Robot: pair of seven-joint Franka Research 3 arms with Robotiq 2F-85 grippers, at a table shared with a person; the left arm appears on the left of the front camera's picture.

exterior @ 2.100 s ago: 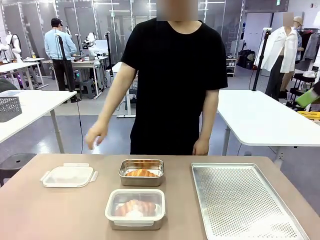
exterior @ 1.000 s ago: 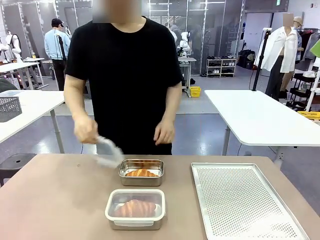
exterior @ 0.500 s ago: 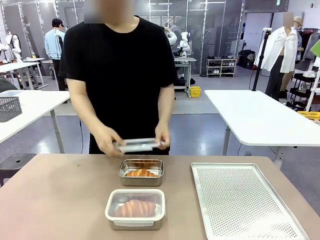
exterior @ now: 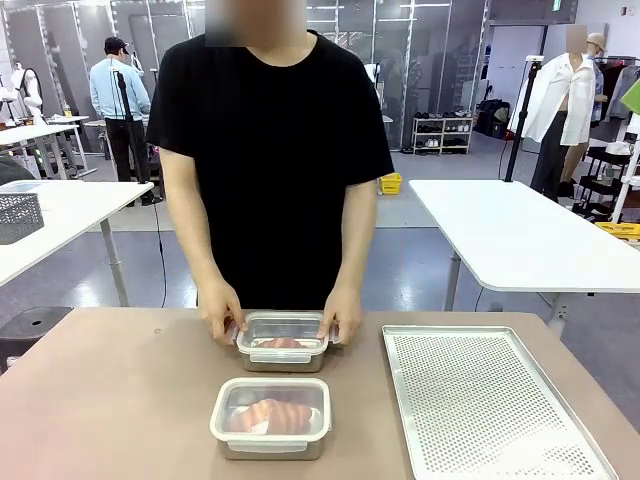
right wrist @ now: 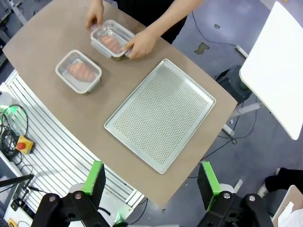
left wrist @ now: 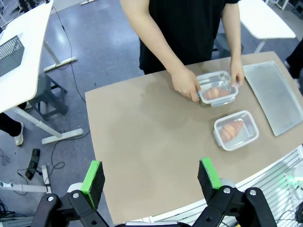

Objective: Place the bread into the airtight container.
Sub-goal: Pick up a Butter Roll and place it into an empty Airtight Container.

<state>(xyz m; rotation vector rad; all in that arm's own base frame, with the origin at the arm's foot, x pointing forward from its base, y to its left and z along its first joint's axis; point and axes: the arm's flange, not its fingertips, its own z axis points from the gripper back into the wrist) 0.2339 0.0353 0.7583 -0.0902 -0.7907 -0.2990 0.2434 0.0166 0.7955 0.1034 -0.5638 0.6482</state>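
Bread [exterior: 282,343] lengthwise left-right in lidded container [exterior: 283,331]; left gripper [left wrist: 150,178], right gripper [right wrist: 149,179] spread, empty.

The clear lid [exterior: 283,325] is down on the far steel container [exterior: 283,355] now: 2.1 s ago it lay on the table off to the left, 1.0 s ago it was swinging in 1 hand, half a second ago it hovered above the open tin. The croissant [exterior: 281,343] inside, bare before, shows through plastic. Both of the person's hands [exterior: 220,312] have dropped to the lid's ends (1 at each short side), and the person has shifted back toward the middle.
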